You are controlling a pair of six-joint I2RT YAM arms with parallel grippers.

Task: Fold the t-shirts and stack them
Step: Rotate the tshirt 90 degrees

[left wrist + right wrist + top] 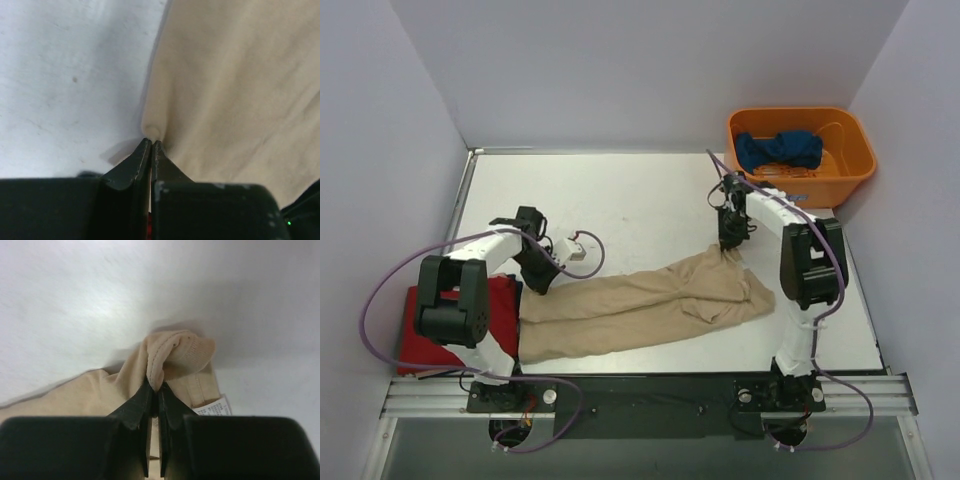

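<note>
The tan t-shirt [640, 305] lies stretched along the near edge of the table [620, 190], long axis running left to right. The left gripper [151, 142] pinches its left end and the right gripper [155, 386] its right end — both pressed together on cloth, each arm holding its nearer end.

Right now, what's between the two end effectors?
The tan t-shirt spans from left end effector to right end effector, both pinching it; top external view.
</note>
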